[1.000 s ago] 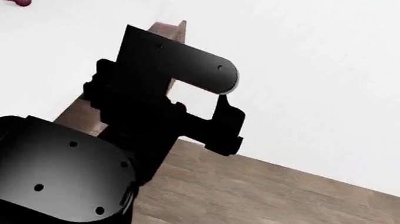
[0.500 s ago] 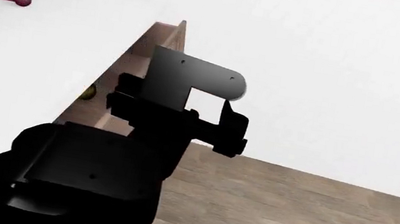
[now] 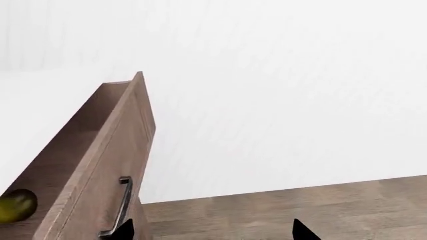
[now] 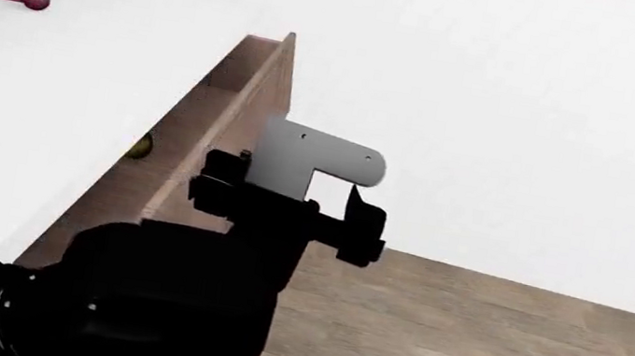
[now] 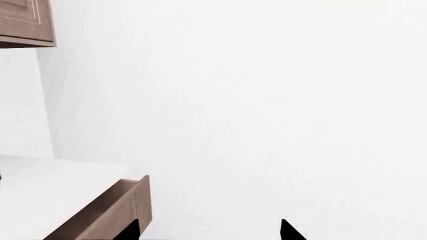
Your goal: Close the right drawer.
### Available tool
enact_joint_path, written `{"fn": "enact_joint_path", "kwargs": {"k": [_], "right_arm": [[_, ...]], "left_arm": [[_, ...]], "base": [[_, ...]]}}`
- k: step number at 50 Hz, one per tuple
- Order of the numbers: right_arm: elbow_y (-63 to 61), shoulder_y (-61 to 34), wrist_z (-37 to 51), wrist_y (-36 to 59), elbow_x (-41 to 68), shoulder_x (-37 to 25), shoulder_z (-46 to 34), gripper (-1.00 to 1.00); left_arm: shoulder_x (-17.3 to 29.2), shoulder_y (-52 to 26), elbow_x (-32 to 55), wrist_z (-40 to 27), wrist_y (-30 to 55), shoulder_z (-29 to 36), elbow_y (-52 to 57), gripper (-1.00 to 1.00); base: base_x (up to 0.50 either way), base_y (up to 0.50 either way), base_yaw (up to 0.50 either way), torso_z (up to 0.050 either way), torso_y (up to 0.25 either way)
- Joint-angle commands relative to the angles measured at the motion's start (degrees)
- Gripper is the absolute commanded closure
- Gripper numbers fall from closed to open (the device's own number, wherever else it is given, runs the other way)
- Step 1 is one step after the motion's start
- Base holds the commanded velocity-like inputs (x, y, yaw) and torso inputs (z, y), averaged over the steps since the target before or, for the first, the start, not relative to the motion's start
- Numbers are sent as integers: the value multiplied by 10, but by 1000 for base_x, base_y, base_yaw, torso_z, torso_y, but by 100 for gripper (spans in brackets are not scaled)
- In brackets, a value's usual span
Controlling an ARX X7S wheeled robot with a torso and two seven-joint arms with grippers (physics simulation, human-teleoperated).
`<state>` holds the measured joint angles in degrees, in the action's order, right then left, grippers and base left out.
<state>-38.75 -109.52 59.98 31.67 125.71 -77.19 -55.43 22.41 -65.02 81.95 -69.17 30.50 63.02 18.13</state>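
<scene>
R drawer (image 4: 219, 130) pulled out from under white bench (image 4: 41, 89), front panel facing right; yellow-green fruit (image 3: 15, 206) inside. L hand (image 4: 288, 207) just beside panel near dark bar handle (image 3: 120, 210), fingertips (image 3: 303, 232) spread apart, empty. R hand (image 5: 207, 231) raised, far right, tips apart, holding nothing.
</scene>
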Motion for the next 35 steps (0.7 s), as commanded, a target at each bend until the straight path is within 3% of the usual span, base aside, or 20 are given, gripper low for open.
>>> {"fn": "enact_joint_path", "kwargs": {"k": [1,35], "right_arm": [[0,4,0,-2,0,3,3,-100],[-2,18,-1,-7,-3,10,9,-100]], "left_arm": [[-7,21,-29,25,-11,14,-34,-100],[-23,66,-116,110,-64,44,-128,-100]], "base": [[0,0,0,0,0],[0,0,0,0,0]]}}
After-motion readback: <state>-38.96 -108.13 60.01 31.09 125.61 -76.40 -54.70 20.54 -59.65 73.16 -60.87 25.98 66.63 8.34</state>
